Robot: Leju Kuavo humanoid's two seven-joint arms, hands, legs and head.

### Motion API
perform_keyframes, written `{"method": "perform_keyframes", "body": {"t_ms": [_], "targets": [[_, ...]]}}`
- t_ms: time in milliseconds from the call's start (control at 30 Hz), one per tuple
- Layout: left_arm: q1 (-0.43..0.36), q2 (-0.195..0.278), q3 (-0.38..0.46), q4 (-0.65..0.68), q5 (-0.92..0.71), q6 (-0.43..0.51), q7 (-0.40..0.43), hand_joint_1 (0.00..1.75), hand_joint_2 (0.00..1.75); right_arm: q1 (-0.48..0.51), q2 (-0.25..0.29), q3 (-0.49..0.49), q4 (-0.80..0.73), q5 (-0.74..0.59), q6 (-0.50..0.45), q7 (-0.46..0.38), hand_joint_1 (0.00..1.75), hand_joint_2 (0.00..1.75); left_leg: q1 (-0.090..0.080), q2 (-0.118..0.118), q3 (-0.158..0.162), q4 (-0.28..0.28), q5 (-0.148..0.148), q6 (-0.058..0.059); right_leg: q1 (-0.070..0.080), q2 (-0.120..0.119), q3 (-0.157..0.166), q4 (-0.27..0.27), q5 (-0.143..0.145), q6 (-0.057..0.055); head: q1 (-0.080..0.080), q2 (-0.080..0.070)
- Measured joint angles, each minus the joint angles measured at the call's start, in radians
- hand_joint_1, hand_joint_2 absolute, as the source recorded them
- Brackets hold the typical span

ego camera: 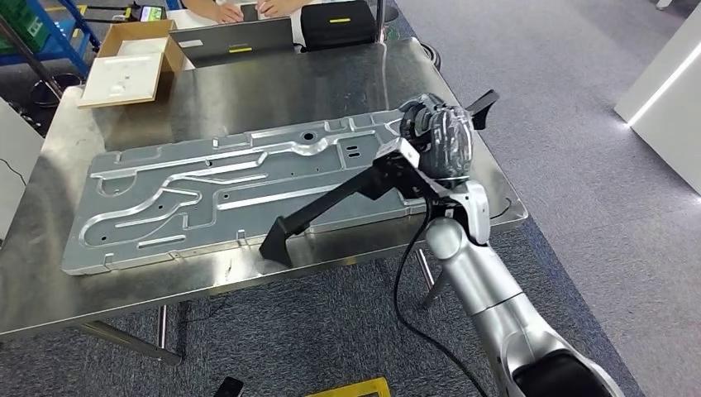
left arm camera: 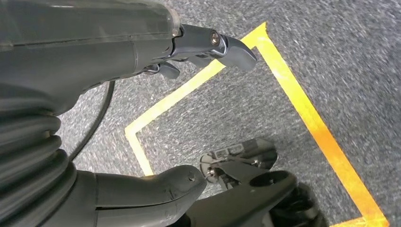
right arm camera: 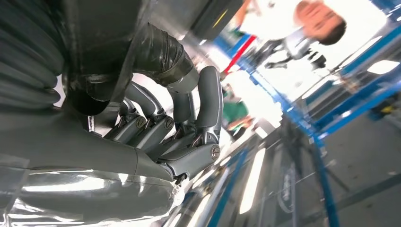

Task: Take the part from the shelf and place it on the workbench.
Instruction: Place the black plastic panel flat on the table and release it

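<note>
At the near right edge of the steel workbench, the right hand sits over the right end of the stamped metal panel, wrapped in a clear plastic cover. In the right wrist view its fingers are curled in together against the palm, yet whether they grip anything I cannot tell, since the hand hides the contact. A black angled bracket runs from this hand down toward the robot, crossing the panel's near edge and ending over the table's front lip.

The panel, the task's part, lies flat on the workbench and stretches away from the hand to the robot's left, its ribs and slots facing up.

Beyond the hand, at the far side of the table, stand a grey laptop and a black bag. Farther left of these is an open cardboard box with a white foam sheet in it. A person's hands rest at the table's far edge behind the laptop.

The left hand hangs over grey carpet marked with yellow tape lines. Its thumb and fingers are spread well apart with nothing between them.
</note>
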Motion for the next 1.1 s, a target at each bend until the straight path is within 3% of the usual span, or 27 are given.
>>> {"method": "perform_keyframes", "body": {"t_ms": [67,133,233,300,400,433,467,500,567,633,700,800,833,900,967,1000,1033,1100], "targets": [[-0.002,0.0,-0.001,0.0,-0.003,-0.001,0.001,0.0,1.75,-0.043,-0.02,-0.027,0.035,0.024,0.001,0.005,1.75,1.75,0.002,0.003,0.061,-0.127,0.065,0.004,-0.001,0.0,0.0,0.008,-0.006,0.008,0.0,0.0],[-0.004,0.0,-0.002,0.0,-0.005,-0.004,0.002,0.0,1.75,-0.085,-0.04,-0.047,0.065,0.046,0.003,0.008,1.75,1.75,-0.002,0.005,0.104,-0.217,0.09,0.014,0.001,0.0,-0.005,0.018,-0.011,0.019,0.0,0.0],[-0.007,0.0,-0.005,0.0,-0.01,-0.011,0.005,0.0,1.75,-0.134,-0.07,-0.066,0.113,0.085,0.022,0.022,1.75,1.75,-0.006,0.001,0.108,-0.231,0.088,0.034,0.002,-0.001,-0.009,0.018,-0.012,0.037,0.0,0.0],[-0.009,-0.002,-0.009,0.0,-0.013,-0.014,0.006,0.0,1.75,-0.171,-0.092,-0.078,0.152,0.115,0.045,0.036,1.75,1.75,-0.003,0.0,0.111,-0.24,0.094,0.047,-0.001,0.001,-0.021,0.047,-0.033,0.048,0.001,0.0],[-0.013,-0.003,-0.016,0.0,-0.017,-0.018,0.008,0.0,1.75,-0.232,-0.125,-0.09,0.226,0.164,0.081,0.055,1.75,1.75,-0.002,-0.002,0.112,-0.244,0.097,0.059,-0.003,0.006,-0.106,0.22,-0.116,0.059,0.001,0.0],[-0.012,-0.003,-0.019,0.0,-0.019,-0.019,0.009,0.0,1.75,-0.245,-0.135,-0.091,0.252,0.18,0.094,0.06,1.75,1.75,-0.002,-0.003,0.112,-0.244,0.096,0.06,-0.003,0.007,-0.135,0.273,-0.13,0.061,0.001,0.0],[-0.012,-0.003,-0.021,0.0,-0.021,-0.021,0.01,0.0,1.75,-0.256,-0.145,-0.091,0.277,0.197,0.109,0.064,1.75,1.75,-0.003,-0.005,0.112,-0.243,0.096,0.061,-0.003,0.008,-0.149,0.295,-0.126,0.061,0.001,0.0],[-0.012,-0.004,-0.023,0.0,-0.022,-0.023,0.01,0.0,1.75,-0.267,-0.153,-0.091,0.301,0.215,0.126,0.066,1.75,1.75,-0.003,-0.007,0.112,-0.241,0.095,0.06,-0.003,0.008,-0.146,0.279,-0.103,0.06,0.001,0.0],[-0.013,-0.005,-0.025,0.0,-0.024,-0.028,0.01,0.0,1.75,-0.295,-0.166,-0.091,0.348,0.247,0.161,0.066,1.75,1.75,-0.005,-0.01,0.113,-0.239,0.093,0.058,-0.002,0.009,-0.093,0.152,-0.028,0.051,0.001,0.0],[-0.016,-0.009,-0.027,0.0,-0.027,-0.031,0.01,0.0,1.75,-0.325,-0.174,-0.091,0.392,0.27,0.186,0.062,1.75,1.75,-0.009,-0.012,0.11,-0.236,0.092,0.053,0.003,0.01,-0.044,0.041,0.012,0.042,0.001,0.0],[-0.017,-0.01,-0.029,0.0,-0.03,-0.032,0.01,0.0,1.75,-0.343,-0.177,-0.091,0.432,0.282,0.197,0.054,1.75,1.75,-0.011,-0.012,0.107,-0.237,0.092,0.044,0.008,0.011,-0.034,0.018,0.012,0.035,0.001,0.0],[-0.017,-0.01,-0.033,0.0,-0.03,-0.038,0.007,0.0,1.75,-0.352,-0.177,-0.089,0.471,0.293,0.2,0.038,1.75,1.75,-0.012,-0.01,0.1,-0.216,0.073,0.028,0.0,0.008,-0.028,0.006,0.018,0.019,0.001,0.0],[-0.018,-0.01,-0.033,0.0,-0.029,-0.042,0.002,0.0,1.75,-0.355,-0.176,-0.089,0.482,0.299,0.202,0.031,1.75,1.75,-0.012,-0.007,0.083,-0.179,0.049,0.024,-0.003,0.006,-0.025,0.002,0.02,0.014,0.001,0.0],[-0.019,-0.01,-0.034,0.0,-0.026,-0.052,-0.008,0.0,1.75,-0.359,-0.174,-0.087,0.505,0.309,0.21,0.018,1.75,1.75,-0.008,-0.003,0.023,-0.048,-0.014,0.017,-0.003,0.003,-0.024,0.001,0.02,0.008,0.0,0.0],[-0.017,-0.01,-0.034,0.0,-0.024,-0.057,-0.013,0.0,1.75,-0.358,-0.17,-0.085,0.526,0.315,0.218,0.01,1.75,1.75,-0.006,-0.002,-0.024,0.045,-0.039,0.013,-0.002,0.002,-0.024,0.003,0.019,0.007,0.0,0.0],[-0.017,-0.01,-0.034,0.0,-0.024,-0.058,-0.014,0.0,1.75,-0.357,-0.167,-0.084,0.534,0.316,0.22,0.008,1.75,1.75,-0.005,-0.001,-0.023,0.038,-0.022,0.012,-0.002,0.003,-0.024,0.005,0.017,0.007,0.0,0.0],[-0.017,-0.01,-0.034,0.0,-0.024,-0.059,-0.015,0.0,1.75,-0.357,-0.165,-0.083,0.54,0.318,0.222,0.006,1.75,1.75,-0.005,-0.001,-0.003,-0.009,0.01,0.013,-0.002,0.003,-0.024,0.008,0.015,0.008,0.0,0.0],[-0.02,-0.01,-0.034,0.0,-0.024,-0.061,-0.017,0.0,1.75,-0.359,-0.162,-0.081,0.548,0.319,0.222,0.006,1.75,1.75,-0.006,0.002,0.062,-0.148,0.072,0.018,-0.001,0.004,-0.025,0.017,0.007,0.015,0.0,0.0]]}}
